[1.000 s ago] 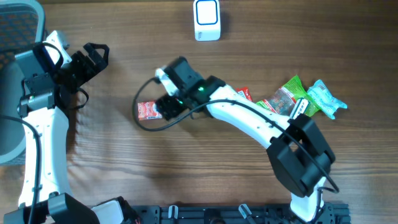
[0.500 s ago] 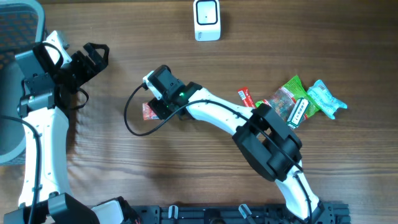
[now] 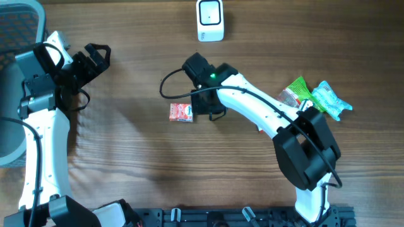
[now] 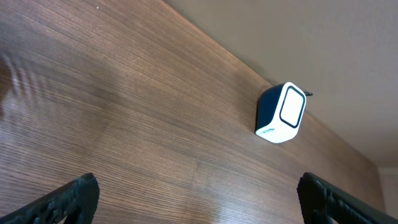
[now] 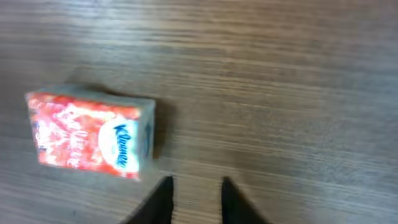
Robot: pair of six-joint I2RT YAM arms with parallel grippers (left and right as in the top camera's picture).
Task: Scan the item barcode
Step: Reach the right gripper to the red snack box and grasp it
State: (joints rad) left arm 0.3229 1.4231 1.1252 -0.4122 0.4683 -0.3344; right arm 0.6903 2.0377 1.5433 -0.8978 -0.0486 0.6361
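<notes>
The pack of tissues (image 3: 181, 112) lies flat on the wooden bench (image 3: 126, 164), near the middle, with its red and white printed face up. The right claw (image 5: 196, 186) hangs over the bench just beside the pack. In the right wrist view its two fingertips (image 5: 163, 198) stand narrowly apart, with bare wood between them and nothing gripped. The pack sits off to one side of those tips and does not touch them. The right arm (image 3: 265, 116) reaches across from the near right edge, a black cable (image 3: 168, 87) looping by its wrist.

The white scanner (image 3: 209, 20) stands at the far edge of the bench, well apart from the pack. The left claw (image 4: 198, 180) is spread wide and holds nothing. It is over the left side of the bench, and its camera looks toward the scanner. A green packet (image 3: 295, 91) and a teal packet (image 3: 329, 99) lie together at the right, beside the right arm.
</notes>
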